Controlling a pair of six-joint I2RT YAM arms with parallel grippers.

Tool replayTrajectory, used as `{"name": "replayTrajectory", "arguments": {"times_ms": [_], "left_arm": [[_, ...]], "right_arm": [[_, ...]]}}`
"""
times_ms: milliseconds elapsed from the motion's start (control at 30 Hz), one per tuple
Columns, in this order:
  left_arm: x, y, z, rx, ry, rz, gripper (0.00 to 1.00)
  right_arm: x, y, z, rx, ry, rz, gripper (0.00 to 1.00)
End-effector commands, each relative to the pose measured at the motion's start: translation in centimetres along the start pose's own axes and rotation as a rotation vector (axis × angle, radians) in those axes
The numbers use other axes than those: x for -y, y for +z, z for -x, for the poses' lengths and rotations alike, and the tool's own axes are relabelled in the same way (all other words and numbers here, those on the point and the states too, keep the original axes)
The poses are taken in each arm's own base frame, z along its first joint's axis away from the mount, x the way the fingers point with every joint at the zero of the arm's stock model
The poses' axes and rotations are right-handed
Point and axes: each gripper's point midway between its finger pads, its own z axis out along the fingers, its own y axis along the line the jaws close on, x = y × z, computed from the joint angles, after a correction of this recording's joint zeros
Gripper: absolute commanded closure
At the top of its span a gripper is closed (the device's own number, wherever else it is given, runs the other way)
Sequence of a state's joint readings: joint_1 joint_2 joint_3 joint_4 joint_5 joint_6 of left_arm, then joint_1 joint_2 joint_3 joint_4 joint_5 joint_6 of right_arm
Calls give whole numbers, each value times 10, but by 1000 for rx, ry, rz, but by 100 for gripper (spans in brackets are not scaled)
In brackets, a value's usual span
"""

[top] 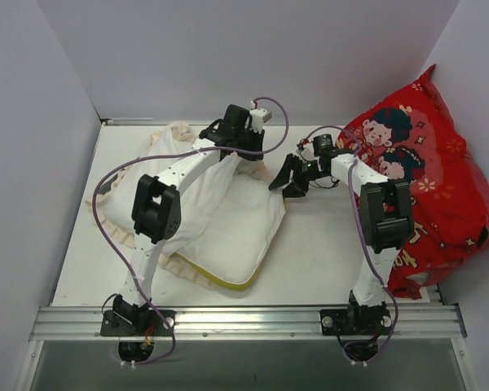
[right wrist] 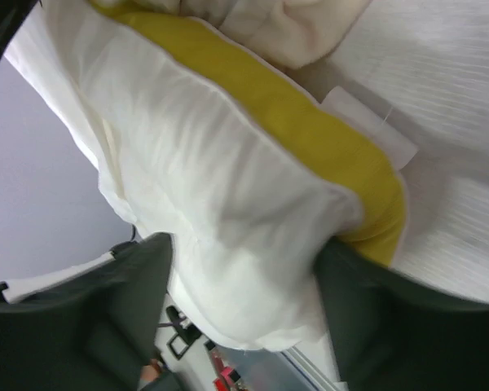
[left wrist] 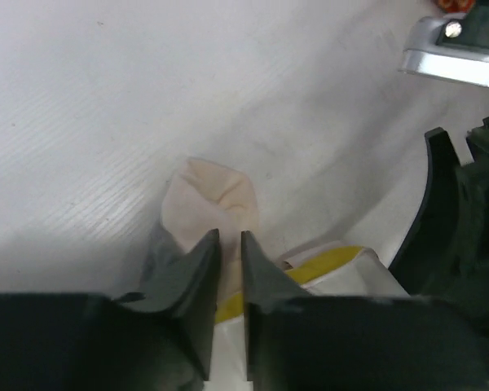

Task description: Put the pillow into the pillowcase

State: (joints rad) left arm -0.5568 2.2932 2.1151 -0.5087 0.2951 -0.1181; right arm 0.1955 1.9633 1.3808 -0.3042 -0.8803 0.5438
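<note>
Pinching the pillowcase [top: 118,216] by its cream frill [left wrist: 216,191], our left gripper [left wrist: 230,244] is clenched on the cloth at the far side of the pillow [top: 240,232]. We judge it holds the mouth up so the pillow can slide in. The pillow lies partly under that raised cloth, its yellow strip [top: 220,283] outside at the near edge. Our right gripper [top: 285,184] sits at the pillow's far right corner, jaws apart with pillow fabric between them; whether they press it we cannot tell. A red cartoon cushion [top: 440,179] leans well to the pillow's right.
</note>
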Motion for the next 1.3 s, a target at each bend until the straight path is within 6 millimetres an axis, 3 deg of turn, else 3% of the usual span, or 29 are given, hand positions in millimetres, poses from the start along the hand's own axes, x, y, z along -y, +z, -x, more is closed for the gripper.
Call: {"name": "replayTrajectory", "arguments": {"times_ms": [0, 67, 133, 267, 367, 400, 433, 600, 667, 767, 800, 833, 867, 900, 933, 967, 1000, 1033, 1067, 1100, 1133, 1167, 1200, 1233, 1267], "left_arm": [[27, -39, 72, 198, 115, -40, 70], [9, -49, 66, 149, 223, 12, 42], [-13, -51, 51, 84, 282, 68, 19], [-39, -40, 18, -46, 441, 77, 7], [-57, -23, 0, -111, 489, 113, 7], [-60, -20, 4, -109, 504, 119, 6], [-68, -7, -10, -151, 503, 122, 6], [-81, 21, -32, -212, 510, 110, 11], [-87, 34, -53, -259, 497, 101, 17], [-92, 46, -81, -323, 466, 107, 36], [-93, 48, -85, -333, 455, 105, 42], [-90, 52, -95, -354, 438, 87, 58], [-84, 52, -94, -346, 401, 68, 70], [-63, 54, -91, -322, 365, -28, 85], [-44, 51, -89, -316, 262, -84, 100], [-18, 46, -73, -266, 195, -186, 100], [20, 40, -53, -197, 141, -337, 100], [42, 32, -31, -142, 116, -369, 100], [78, 30, -22, -127, 57, -403, 100], [98, 30, 5, -26, 76, -434, 100], [118, 16, 27, 39, 80, -459, 100], [141, 13, 35, 66, 23, -481, 100], [145, 16, 35, 78, -11, -477, 100], [150, 9, 59, 167, -18, -459, 100], [147, 10, 63, 179, -72, -429, 100]], "right_arm": [[-16, -47, 4, 72, -60, 19, 21], [2, -66, -8, 78, -18, -36, 1], [13, -73, -20, 68, -2, -71, 0], [34, -59, -64, -56, 70, -80, 0], [38, -37, -81, -133, 95, -82, 0], [36, -31, -87, -154, 99, -70, 0], [34, -24, -92, -174, 105, -70, 0], [28, 4, -92, -191, 146, -21, 4], [31, 12, -89, -177, 188, -5, 12], [30, 17, -84, -160, 202, 22, 34], [28, 17, -82, -155, 215, 26, 46], [26, 17, -81, -151, 216, 34, 53], [22, 18, -77, -142, 207, 50, 60], [19, 18, -75, -139, 218, 58, 75], [16, 16, -73, -133, 219, 69, 81], [10, 14, -71, -130, 212, 86, 86], [6, 13, -71, -133, 221, 95, 97], [3, 11, -71, -134, 223, 104, 100], [-4, 6, -72, -130, 216, 119, 100], [-7, 4, -72, -127, 217, 125, 100], [-11, 1, -72, -123, 217, 132, 100], [-17, -5, -70, -111, 205, 145, 100], [-20, -9, -66, -100, 203, 152, 100], [-19, -15, -58, -75, 211, 155, 100], [-18, -19, -54, -59, 205, 153, 100]]}}
